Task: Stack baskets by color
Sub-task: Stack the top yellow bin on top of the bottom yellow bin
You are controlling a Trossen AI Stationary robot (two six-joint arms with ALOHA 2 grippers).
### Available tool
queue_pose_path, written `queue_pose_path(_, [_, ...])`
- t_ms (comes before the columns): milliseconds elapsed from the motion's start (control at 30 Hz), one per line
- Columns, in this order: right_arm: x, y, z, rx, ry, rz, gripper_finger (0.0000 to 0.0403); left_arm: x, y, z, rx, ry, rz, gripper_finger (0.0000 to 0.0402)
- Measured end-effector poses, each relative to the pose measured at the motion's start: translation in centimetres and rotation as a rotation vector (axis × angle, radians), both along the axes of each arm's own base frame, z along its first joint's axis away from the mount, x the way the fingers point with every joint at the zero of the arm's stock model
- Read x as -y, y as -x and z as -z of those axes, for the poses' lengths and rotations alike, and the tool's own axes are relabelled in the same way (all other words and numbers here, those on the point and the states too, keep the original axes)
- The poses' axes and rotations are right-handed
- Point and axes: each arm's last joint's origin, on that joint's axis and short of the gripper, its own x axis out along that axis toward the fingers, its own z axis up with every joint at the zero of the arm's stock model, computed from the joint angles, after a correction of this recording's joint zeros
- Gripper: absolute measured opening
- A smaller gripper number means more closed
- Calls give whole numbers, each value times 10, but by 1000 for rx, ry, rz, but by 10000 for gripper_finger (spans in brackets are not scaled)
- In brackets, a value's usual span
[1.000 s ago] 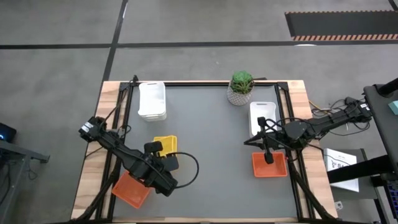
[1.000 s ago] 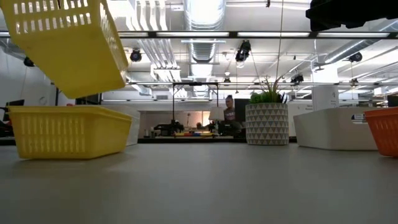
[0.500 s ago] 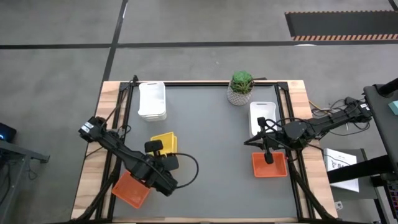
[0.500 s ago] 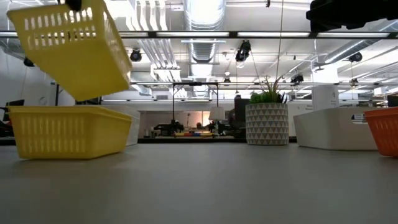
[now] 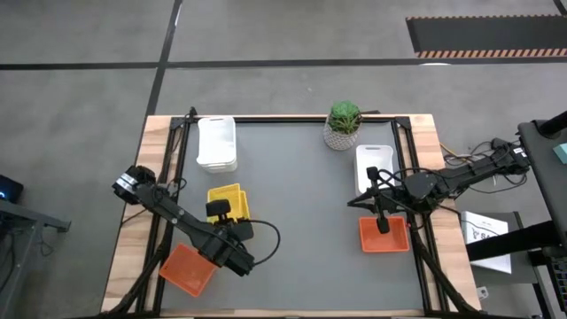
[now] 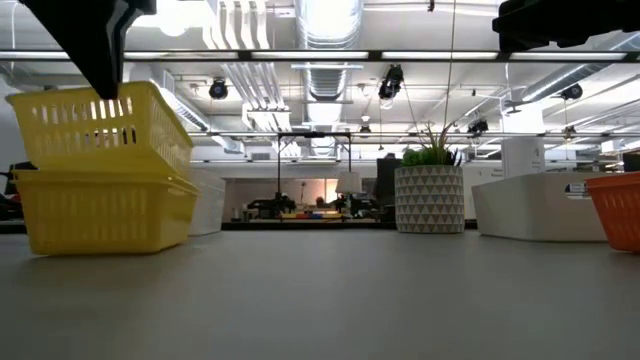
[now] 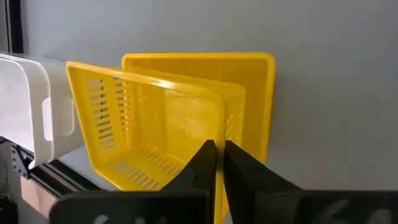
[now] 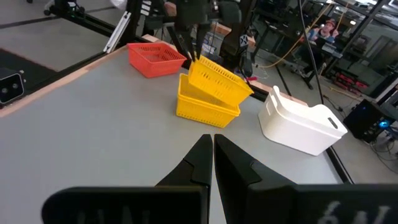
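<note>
Left white baskets [image 5: 216, 143] and potted plant [image 5: 343, 125] stand well apart.

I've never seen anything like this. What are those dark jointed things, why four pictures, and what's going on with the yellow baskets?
They are two robot arms at a table, each ending in a two-fingered tool. One picture looks down from above, one looks level across the table, and two come from cameras on the wrists. The left tool is shut on the rim of a yellow basket, tilted partway into a second yellow basket. The right tool hangs shut above an orange basket. Also there: white baskets, another orange basket, and a plant.
</note>
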Motion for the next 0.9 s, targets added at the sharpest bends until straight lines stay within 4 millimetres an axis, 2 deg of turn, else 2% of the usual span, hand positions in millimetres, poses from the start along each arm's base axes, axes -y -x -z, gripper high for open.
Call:
queue_pose_path(433, [0,0,0,-4,-11,3,9,-12,-7,20,11,6,-46,49])
queue_pose_path(900, [0,1,3,-30,-22,8,9,-11,-12,20,46,38,-58,86])
